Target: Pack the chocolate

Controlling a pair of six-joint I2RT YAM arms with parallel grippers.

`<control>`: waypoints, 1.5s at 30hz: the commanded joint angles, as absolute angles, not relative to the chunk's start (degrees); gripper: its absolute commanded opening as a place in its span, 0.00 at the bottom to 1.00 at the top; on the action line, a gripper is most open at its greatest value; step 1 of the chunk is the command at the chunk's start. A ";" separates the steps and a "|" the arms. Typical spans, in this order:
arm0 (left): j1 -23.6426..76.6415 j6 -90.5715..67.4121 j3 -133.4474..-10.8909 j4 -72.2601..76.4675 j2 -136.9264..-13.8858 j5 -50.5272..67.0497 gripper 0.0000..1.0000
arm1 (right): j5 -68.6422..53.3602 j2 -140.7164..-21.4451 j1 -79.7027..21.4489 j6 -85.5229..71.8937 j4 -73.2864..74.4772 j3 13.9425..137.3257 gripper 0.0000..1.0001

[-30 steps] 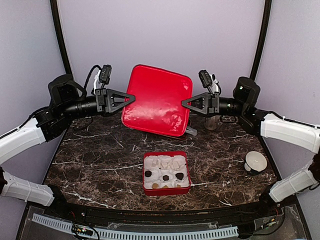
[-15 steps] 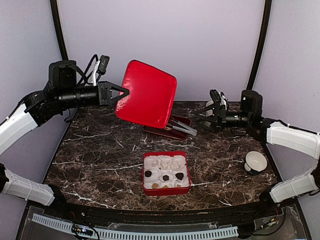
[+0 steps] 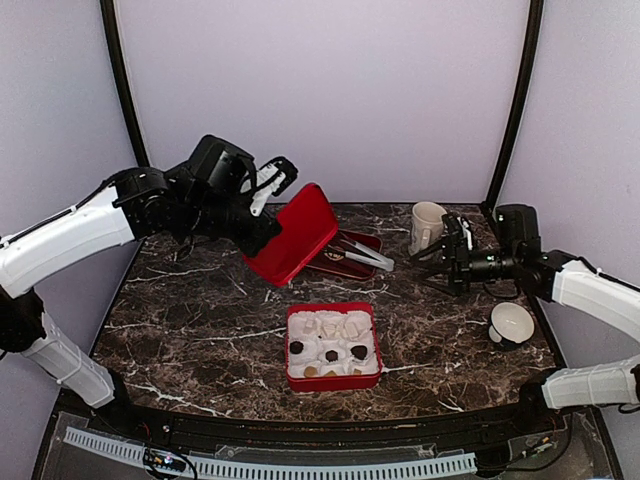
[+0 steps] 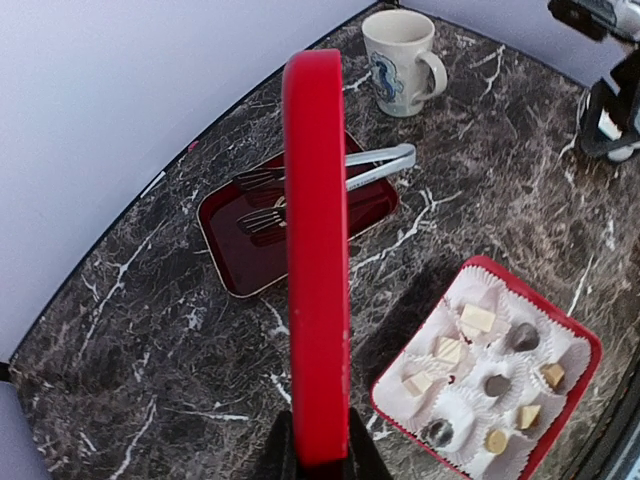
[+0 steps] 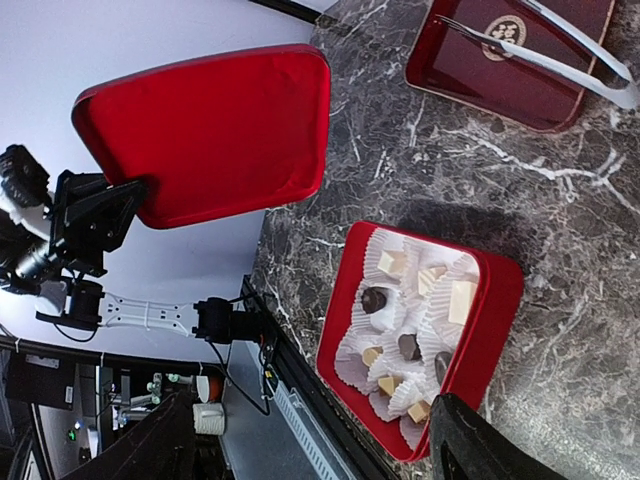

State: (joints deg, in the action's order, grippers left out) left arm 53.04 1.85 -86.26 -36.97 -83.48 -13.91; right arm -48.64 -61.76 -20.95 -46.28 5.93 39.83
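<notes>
Several chocolates (image 3: 331, 355), dark, tan and cream, sit in white paper cups (image 3: 310, 322) inside the red box (image 3: 290, 383), lower centre of your top view. Your left gripper (image 4: 320, 458) is clamped on the red lid (image 3: 295, 233) and holds it tilted in the air left of centre, overlapping the dark tray (image 3: 345, 266) with its tongs (image 3: 367, 254). Your left wrist view shows the lid edge-on. Your right gripper (image 3: 432, 268) has its jaws apart and holds nothing, at the right, just beside the mug (image 3: 427, 222). At far right sits a white bowl (image 3: 511, 322).
</notes>
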 commanded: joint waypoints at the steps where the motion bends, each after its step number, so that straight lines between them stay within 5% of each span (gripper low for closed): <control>1: 58.67 10.70 -88.16 -39.87 -86.00 -26.28 0.00 | -46.71 -61.03 -20.08 -44.55 9.64 38.49 0.80; 16: 75.61 13.88 -81.10 -34.78 -99.33 -42.82 0.00 | -47.09 -64.67 -20.02 -44.13 7.97 35.42 0.78; 31: 83.42 15.75 -74.41 -24.88 -103.31 -39.37 0.00 | -46.01 -75.90 -20.09 -41.80 7.06 36.11 0.73; 45: 87.28 7.75 -74.06 -29.81 -107.89 -31.60 0.00 | -44.38 -87.26 -25.41 -39.91 5.86 42.04 0.81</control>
